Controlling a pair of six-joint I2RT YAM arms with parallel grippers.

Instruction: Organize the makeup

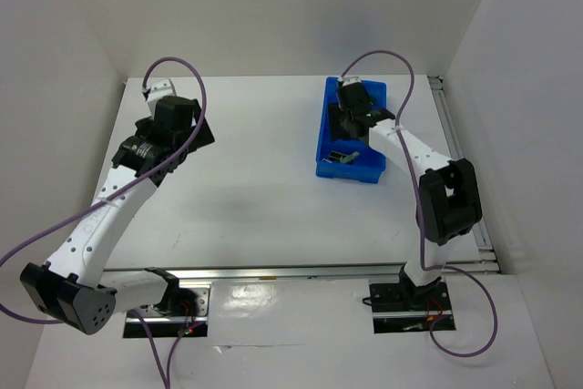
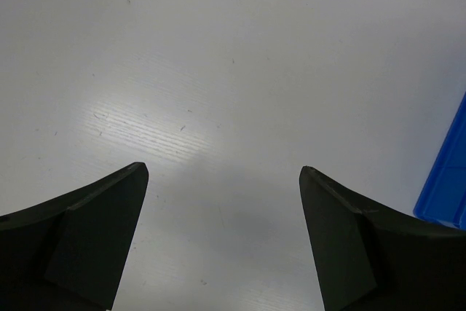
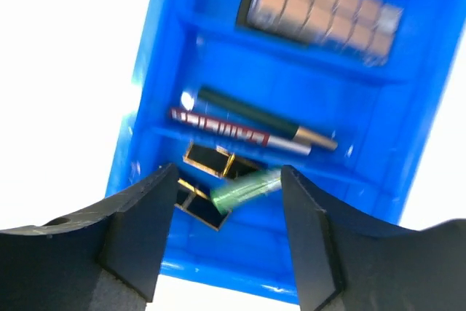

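Presently held, by size.

- Enclosure: plain white walls (image 1: 273, 6) on three sides.
- Table (image 1: 255, 189): white, matt, faintly scuffed, with a metal rail (image 1: 301, 271) along the near edge.
- Blue bin (image 1: 351, 173): right of centre, toward the back, divided crosswise.
- Left gripper (image 2: 224, 171): jaws spread wide over bare tabletop, holding nothing.
- Right gripper (image 3: 229, 172): jaws spread, the green tube just dropping from between them, poised over the bin's nearest compartment.
- Tan palette (image 3: 320, 1): far compartment, lying flat.
- Slim pencils (image 3: 240, 125): middle compartment, side by side.
- Black-gold lipsticks (image 3: 207, 159) and green tube (image 3: 244, 189): nearest compartment, jumbled, the tube still falling above them.

Handling note: sorting looks nearly complete. Any tidying should descend straight, clear of the dividers, and pinch the tube across its width.
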